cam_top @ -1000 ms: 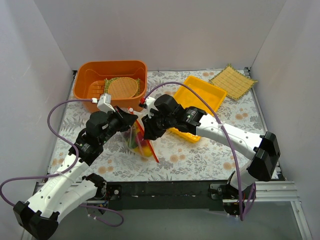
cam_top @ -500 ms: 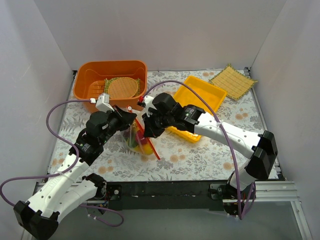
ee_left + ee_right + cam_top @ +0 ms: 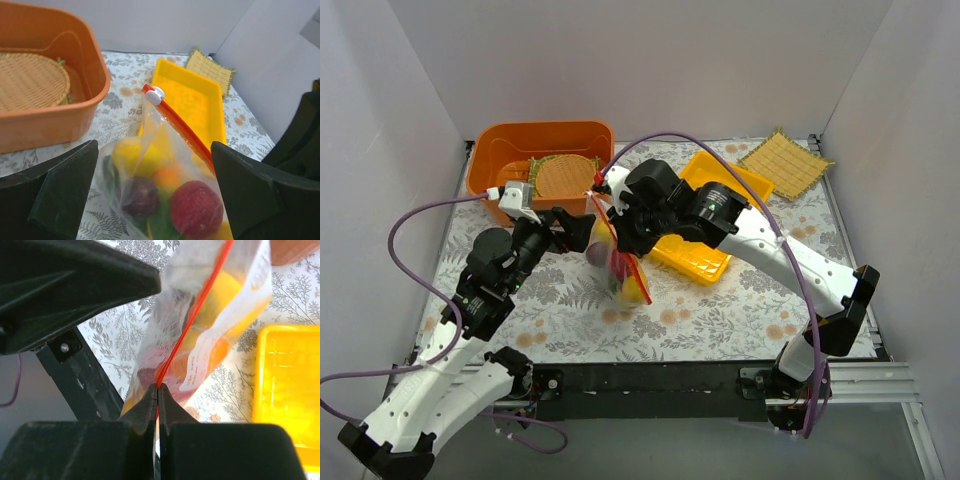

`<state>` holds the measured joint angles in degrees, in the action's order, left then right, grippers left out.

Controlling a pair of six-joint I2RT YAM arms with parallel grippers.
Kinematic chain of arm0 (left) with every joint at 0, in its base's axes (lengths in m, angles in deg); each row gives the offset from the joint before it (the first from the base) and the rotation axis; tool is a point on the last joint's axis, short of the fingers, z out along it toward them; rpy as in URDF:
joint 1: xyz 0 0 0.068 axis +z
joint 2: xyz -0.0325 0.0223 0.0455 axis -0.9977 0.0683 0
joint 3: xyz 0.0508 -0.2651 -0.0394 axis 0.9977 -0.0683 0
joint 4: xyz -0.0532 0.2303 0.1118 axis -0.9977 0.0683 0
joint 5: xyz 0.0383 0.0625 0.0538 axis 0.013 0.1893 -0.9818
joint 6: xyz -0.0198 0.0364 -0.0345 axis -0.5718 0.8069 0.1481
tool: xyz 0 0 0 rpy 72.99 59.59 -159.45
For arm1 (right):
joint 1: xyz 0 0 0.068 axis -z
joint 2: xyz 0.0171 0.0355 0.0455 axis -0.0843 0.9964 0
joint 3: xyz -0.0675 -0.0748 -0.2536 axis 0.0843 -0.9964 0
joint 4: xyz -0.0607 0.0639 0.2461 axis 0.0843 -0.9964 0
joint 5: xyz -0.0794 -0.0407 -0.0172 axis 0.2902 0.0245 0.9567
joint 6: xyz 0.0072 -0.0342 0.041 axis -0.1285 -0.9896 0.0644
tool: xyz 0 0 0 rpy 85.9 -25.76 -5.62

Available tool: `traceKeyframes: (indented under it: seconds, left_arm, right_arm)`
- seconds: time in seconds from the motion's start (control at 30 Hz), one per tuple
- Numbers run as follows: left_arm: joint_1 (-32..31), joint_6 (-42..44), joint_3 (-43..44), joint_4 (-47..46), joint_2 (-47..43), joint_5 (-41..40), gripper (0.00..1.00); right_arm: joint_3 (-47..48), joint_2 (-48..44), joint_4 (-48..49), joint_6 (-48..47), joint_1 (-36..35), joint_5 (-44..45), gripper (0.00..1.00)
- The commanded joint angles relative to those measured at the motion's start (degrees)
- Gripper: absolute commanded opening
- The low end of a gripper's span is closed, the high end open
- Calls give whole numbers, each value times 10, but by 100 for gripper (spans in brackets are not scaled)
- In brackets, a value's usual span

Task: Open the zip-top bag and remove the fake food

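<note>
The zip-top bag [image 3: 618, 268] hangs off the table, clear with an orange-red zip strip [image 3: 181, 124] and a white slider [image 3: 156, 94] at its top end. My right gripper [image 3: 157, 390] is shut on the zip strip [image 3: 196, 314] and carries the bag [image 3: 215, 325]. Inside lies the fake food: a red piece [image 3: 196, 209], a dark purple piece [image 3: 141, 196], a yellow piece [image 3: 134, 155] and an orange piece [image 3: 167, 176]. My left gripper [image 3: 154, 150] stands open, its fingers wide on either side of the bag and apart from it; it is left of the bag [image 3: 570, 228].
An orange bin [image 3: 505, 160] with a round woven mat [image 3: 565, 176] stands at the back left. A yellow tray [image 3: 730, 195] lies right of the bag, under the right arm. A square straw mat [image 3: 785, 162] sits at the back right corner.
My left gripper has let go of the bag, opened wide and risen a little. My right gripper has shut on the zip strip and raised the bag.
</note>
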<state>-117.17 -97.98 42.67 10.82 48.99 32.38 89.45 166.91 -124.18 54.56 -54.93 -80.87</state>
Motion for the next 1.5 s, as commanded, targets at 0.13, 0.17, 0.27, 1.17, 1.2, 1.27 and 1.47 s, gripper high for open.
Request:
traceKeyframes:
  seconds: [0.13,0.17,0.27,1.17,1.2,1.27,1.47]
  left_arm:
    - [6,176,71,-36,25,214,96]
    - [12,181,77,-35,46,265,95]
    - [59,173,102,-49,78,384,92]
    - [233,-415,86,-933,386,904,90]
    - [228,-451,90,-957,407,905,91]
    - [220,-492,101,-1037,425,901,91]
    - [194,-599,128,-1178,489,887,91]
  right_arm:
    - [63,-28,-112,-35,-11,28,1]
    - [59,-35,-115,-33,-11,22,1]
    - [41,-64,-125,-21,-12,14,1]
    - [50,-121,-154,12,-18,-19,1]
    - [54,-118,-153,13,-18,-20,1]
    - [64,-113,-155,13,-18,-23,1]
    - [92,-91,-159,13,-21,-30,1]
